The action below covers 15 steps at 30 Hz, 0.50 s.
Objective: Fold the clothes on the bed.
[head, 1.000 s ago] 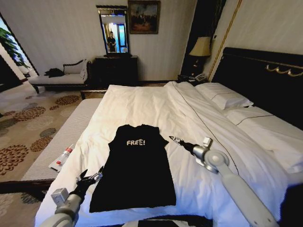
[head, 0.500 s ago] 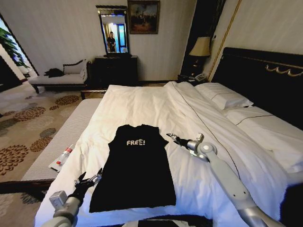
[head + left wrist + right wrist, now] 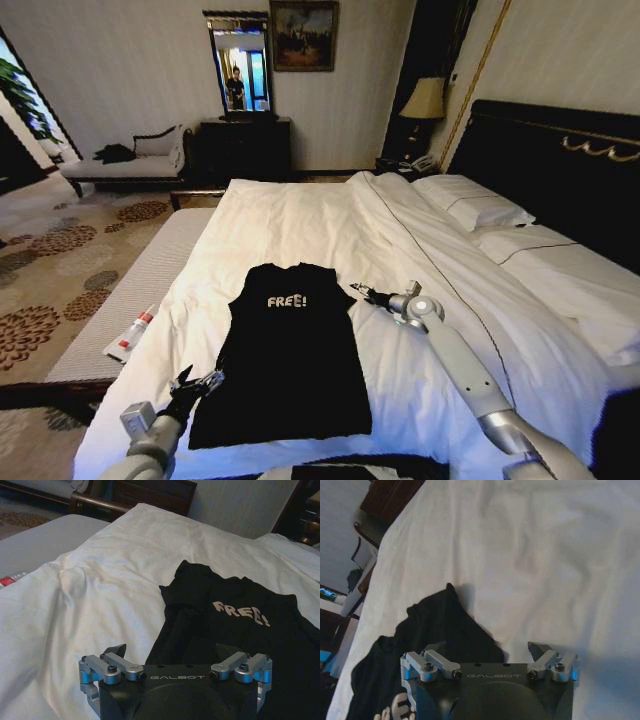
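Soft, light T-shirt [image 3: 289,350] on bed [image 3: 300,215]; best pinched at hem and shoulder corners. Left gripper [image 3: 197,383] and right gripper [image 3: 362,293] both spread open.

Dim, warm indoor light; brightest at the lit lamp [image 3: 424,99] and glowing mirror [image 3: 240,67]; soft shadows under the shirt [image 3: 290,350] on the bed [image 3: 300,215]; bowed, stretched edges in head view; grainy, bluish, slightly blurred wrist views.

bed [image 3: 300,215]: near side cut off | T-shirt [image 3: 235,630]: hem behind left tool [image 3: 172,655]
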### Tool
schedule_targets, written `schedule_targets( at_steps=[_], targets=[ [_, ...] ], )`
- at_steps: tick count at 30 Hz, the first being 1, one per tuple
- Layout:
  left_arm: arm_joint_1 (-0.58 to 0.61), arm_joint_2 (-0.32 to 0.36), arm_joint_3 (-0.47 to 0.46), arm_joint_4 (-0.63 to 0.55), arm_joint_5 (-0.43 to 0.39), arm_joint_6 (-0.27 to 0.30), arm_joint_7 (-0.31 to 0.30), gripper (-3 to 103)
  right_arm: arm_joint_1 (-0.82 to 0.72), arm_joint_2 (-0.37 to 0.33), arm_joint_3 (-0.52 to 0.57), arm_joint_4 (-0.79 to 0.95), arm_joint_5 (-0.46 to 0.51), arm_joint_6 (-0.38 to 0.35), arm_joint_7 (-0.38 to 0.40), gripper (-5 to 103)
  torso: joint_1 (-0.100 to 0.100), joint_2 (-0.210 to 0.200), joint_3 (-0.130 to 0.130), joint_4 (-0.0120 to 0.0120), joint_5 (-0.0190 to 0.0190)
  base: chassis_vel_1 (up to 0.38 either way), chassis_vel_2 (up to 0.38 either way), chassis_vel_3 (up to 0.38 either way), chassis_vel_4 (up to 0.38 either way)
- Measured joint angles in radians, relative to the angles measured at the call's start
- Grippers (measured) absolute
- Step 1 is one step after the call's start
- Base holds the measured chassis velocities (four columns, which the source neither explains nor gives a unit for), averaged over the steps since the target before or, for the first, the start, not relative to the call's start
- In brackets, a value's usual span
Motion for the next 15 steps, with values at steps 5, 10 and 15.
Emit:
schedule_targets(
  at_steps=[5, 10, 15],
  targets=[
    [0.001, 0.007, -0.011, -0.007, 0.0, 0.0, 0.001, 100, 0.005, 0.02, -0.009, -0.009, -0.009, -0.002, -0.005, 90, 0.0, 0.0, 0.0, 0.0001, 0.0001, 0.0, 0.0, 0.0, 0.0],
    [0.004, 0.01, -0.034, -0.025, -0.038, 0.004, -0.008, 100, 0.01, 0.045, -0.018, -0.02, -0.028, -0.002, -0.01, 90, 0.0, 0.0, 0.0, 0.0001, 0.0, 0.0, 0.0, 0.0, 0.0],
    [0.009, 0.009, -0.065, -0.037, -0.066, 0.009, -0.015, 100, 0.018, 0.056, -0.027, -0.041, -0.045, -0.002, -0.017, 85, 0.0, 0.0, 0.0, 0.0, 0.0, 0.0, 0.0, 0.0, 0.0]
  ],
)
